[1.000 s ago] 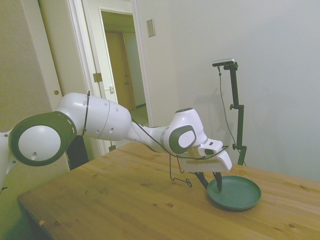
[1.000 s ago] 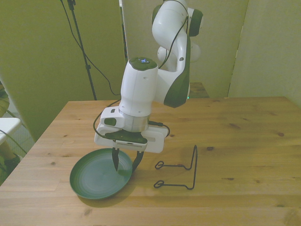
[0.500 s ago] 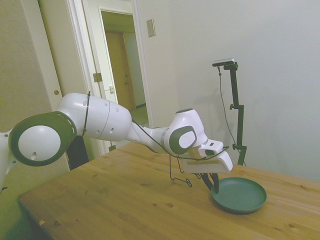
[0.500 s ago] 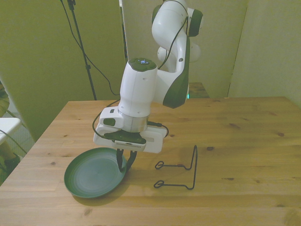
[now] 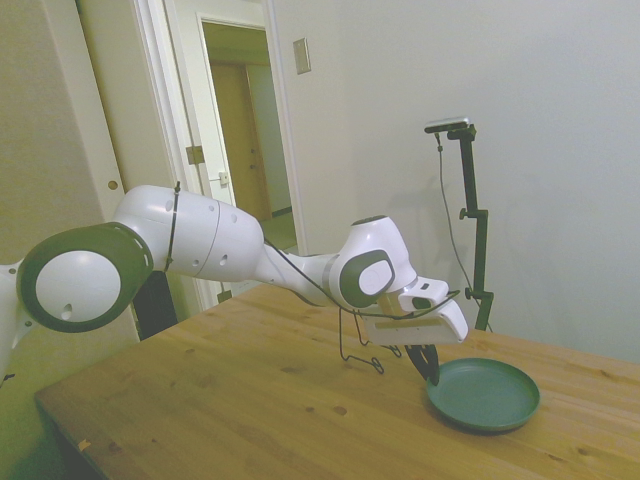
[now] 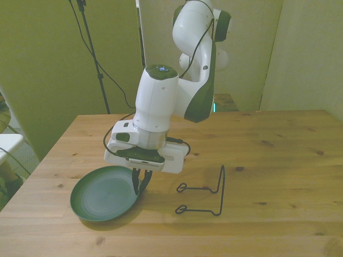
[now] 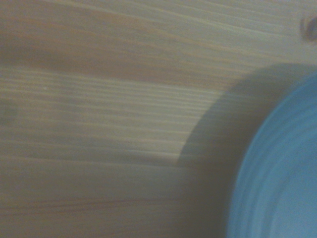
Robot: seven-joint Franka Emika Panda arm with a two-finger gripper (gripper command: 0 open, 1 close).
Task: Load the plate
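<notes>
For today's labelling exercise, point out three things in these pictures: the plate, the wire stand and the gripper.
plate [image 6: 102, 195]: front view, on the bare middle of its inner surface.
wire stand [image 6: 222, 184]: front view, on its upright post.
gripper [image 6: 140, 184]: front view, between the fingertips, which close on the plate's rim.

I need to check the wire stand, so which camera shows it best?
The front view: the black wire stand lies in the open on the table, clear of the gripper. In the side view it sits partly behind the arm. The wrist view misses it.
</notes>
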